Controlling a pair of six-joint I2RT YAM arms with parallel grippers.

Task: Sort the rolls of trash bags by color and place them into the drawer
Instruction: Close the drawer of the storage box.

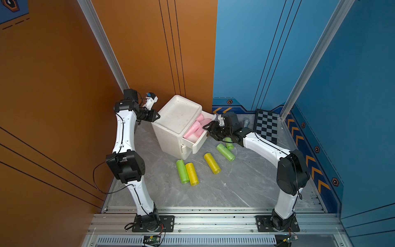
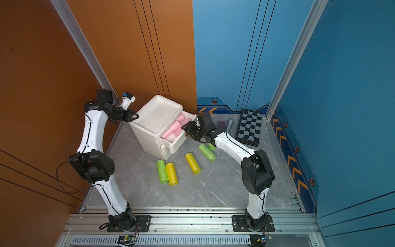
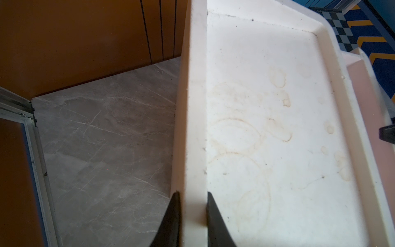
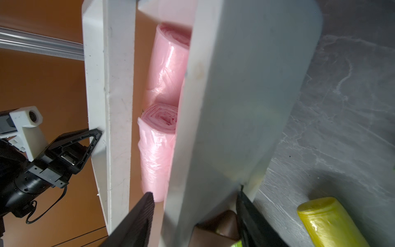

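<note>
Pinching from both sides, the left fingers [image 3: 172, 216] were seen closed tight on the raised rim of the white cabinet [image 3: 195, 107], at a top corner on the side away from its opening. The right fingers [image 4: 136, 220] were found set astride the front panel of the pulled-out top drawer [image 4: 235, 107], one inside and one outside. They were parted fairly wide, and a sliver of gap was left beside the inner finger. Only the panel was enclosed between them. Just beyond the inner finger, the pink rolls [image 4: 156, 154] were packed in the top drawer, lying close together; in both top views they were shown filling its open part [image 1: 193, 128]. On the grey marble worktop [image 1: 235, 188], in front of the cabinet, a green roll [image 1: 182, 172] and a yellow roll [image 1: 192, 173] were laid side by side and touching. A second yellow roll [image 1: 212, 163] was placed apart from them, nearer the right arm. Two more green rolls [image 1: 225, 152] were left below that arm's wrist, one of them partly hidden by it. Near the far wall, a checkered board [image 1: 267, 127] was laid flat, and a grey tube [image 1: 246, 123] was seen just beside it.
</note>
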